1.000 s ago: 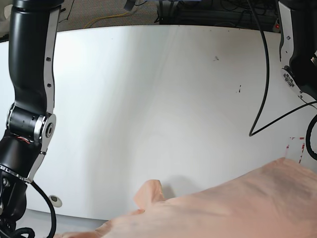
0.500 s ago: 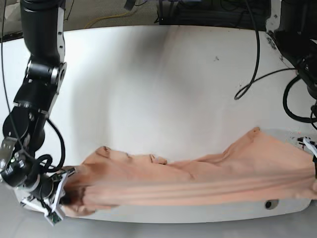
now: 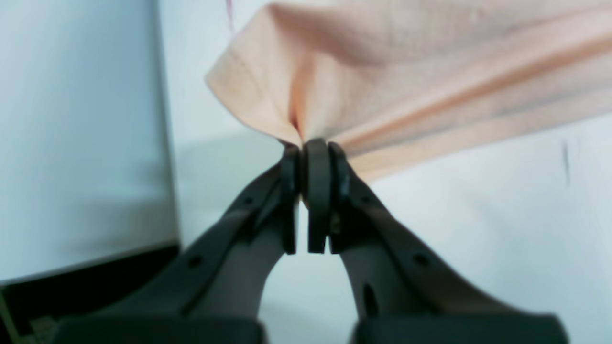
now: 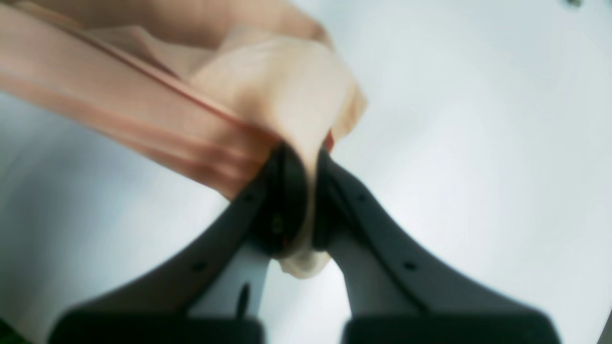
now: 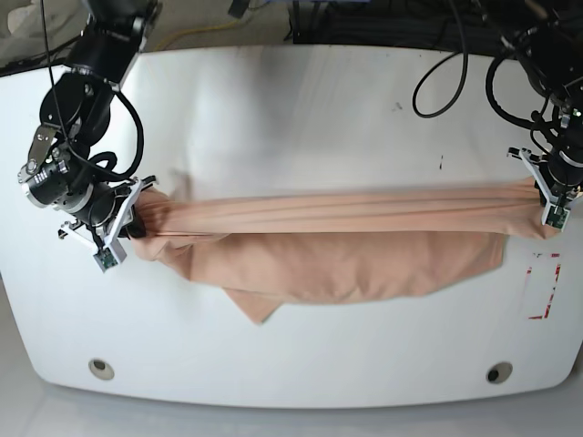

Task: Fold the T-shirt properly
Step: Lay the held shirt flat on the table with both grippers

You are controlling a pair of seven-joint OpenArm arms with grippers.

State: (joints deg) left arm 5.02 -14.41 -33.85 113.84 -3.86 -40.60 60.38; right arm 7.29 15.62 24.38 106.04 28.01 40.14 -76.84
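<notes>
- Left tool [image 3: 311,160]: clenched on a bunched edge of the T-shirt [image 5: 346,246]; fabric fans up and away from the pinched tips in the left wrist view.
- Right tool [image 4: 300,191]: clenched on the T-shirt too; a wad of cloth sits between the pads, a small bit pokes out below them toward the wrist.
- Base view: left tool [image 5: 553,198] at the far right end of the shirt, right tool [image 5: 120,223] at the far left end.
- T-shirt is stretched taut between the two tools as a roughly straight band, creases running tool to tool.
- Rest of the shirt spreads out on the near side of that line, over the white surface [image 5: 301,109]; one corner reaches furthest toward the near edge, closer to the right tool.
- Can't tell whether that lower part rests on the surface or hangs just clear of it.
- Red tape marks [image 5: 544,282] on the surface just on the near side of the left tool, beside the shirt's end.
- Both wrist views blurred; print and collar not made out.
</notes>
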